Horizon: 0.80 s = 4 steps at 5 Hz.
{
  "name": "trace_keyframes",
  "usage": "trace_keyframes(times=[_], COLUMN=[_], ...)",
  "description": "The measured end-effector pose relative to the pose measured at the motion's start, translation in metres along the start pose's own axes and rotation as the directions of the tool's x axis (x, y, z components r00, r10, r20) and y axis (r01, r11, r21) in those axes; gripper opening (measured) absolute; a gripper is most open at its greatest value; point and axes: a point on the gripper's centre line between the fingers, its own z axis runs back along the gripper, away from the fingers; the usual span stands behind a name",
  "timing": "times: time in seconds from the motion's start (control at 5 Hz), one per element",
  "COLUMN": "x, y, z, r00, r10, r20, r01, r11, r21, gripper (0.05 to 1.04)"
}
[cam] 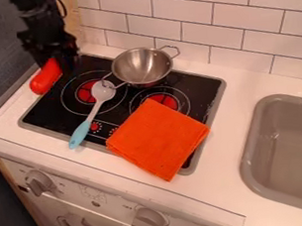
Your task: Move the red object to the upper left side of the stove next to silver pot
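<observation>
At the upper left is the black gripper (57, 59), low over the stove's upper left corner. It is shut on the upper end of the red object (45, 78), which slants down and left across the stove's left edge. Part of that upper end is hidden by the gripper. The silver pot (141, 66) stands to the right, at the back of the black stove (50, 113), with a gap between it and the gripper.
A spoon (95, 111) with a blue handle lies across the stove's front left, its head near the pot. A folded orange cloth (157, 138) covers the front right. The tiled wall (185, 17) rises behind; a grey sink (289, 147) is at the right.
</observation>
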Motion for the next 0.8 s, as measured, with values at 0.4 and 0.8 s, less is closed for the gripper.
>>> trace_keyframes(times=[0.4,0.8], x=[0.015,0.003], y=[0.004,-0.005], z=[-0.029,-0.027], r00=[0.997,1.000], r10=[-0.075,0.000], r20=[-0.021,-0.012], r01=[0.077,0.000], r11=[0.995,1.000], r21=[0.059,0.014], gripper=[0.623,1.007])
